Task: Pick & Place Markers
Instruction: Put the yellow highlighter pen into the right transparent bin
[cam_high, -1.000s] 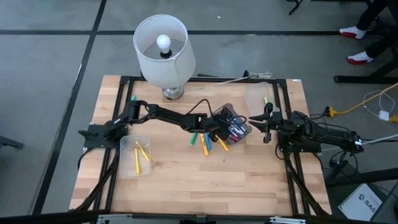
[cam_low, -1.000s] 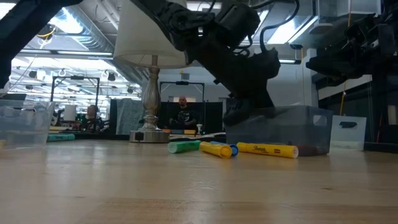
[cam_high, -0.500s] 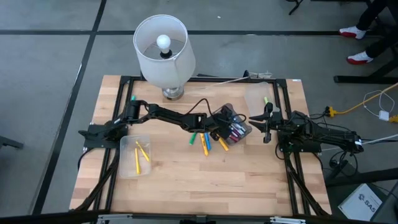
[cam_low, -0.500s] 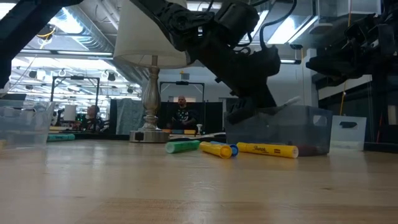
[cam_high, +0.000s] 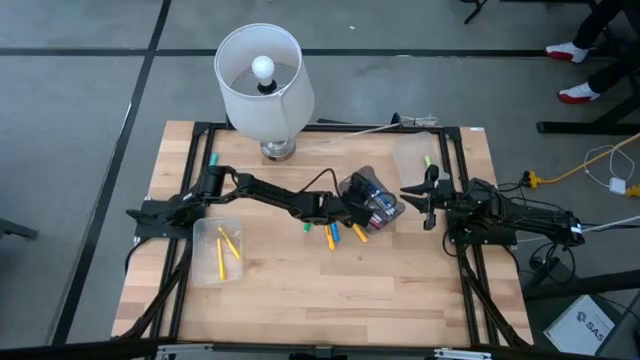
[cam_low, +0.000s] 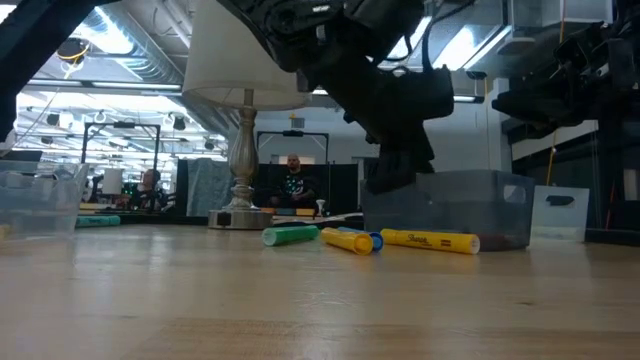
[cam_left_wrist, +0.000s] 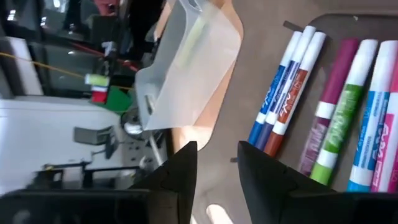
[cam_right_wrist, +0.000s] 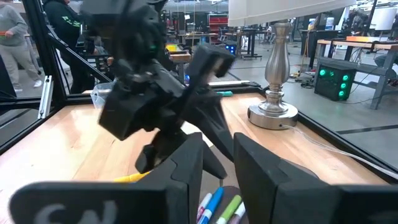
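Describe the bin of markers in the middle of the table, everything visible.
The centre bin is a small tinted clear-plastic tub with rounded corners, sitting on the wooden table at a skewed angle between the two arms. Its walls look smoky grey from table level. Inside lie capped markers side by side: blue, red-brown, pink, green. The left gripper hovers at its left edge, fingers slightly parted and empty. Loose markers lie just beside it on the table.

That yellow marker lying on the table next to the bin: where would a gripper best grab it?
Probably around the middle of the barrel, coming straight down from above. The yellow marker lies flat on the table, apart from the other loose markers, so fingers set across its thin width could close on both long sides; the nearby bin crowds a sideways approach.
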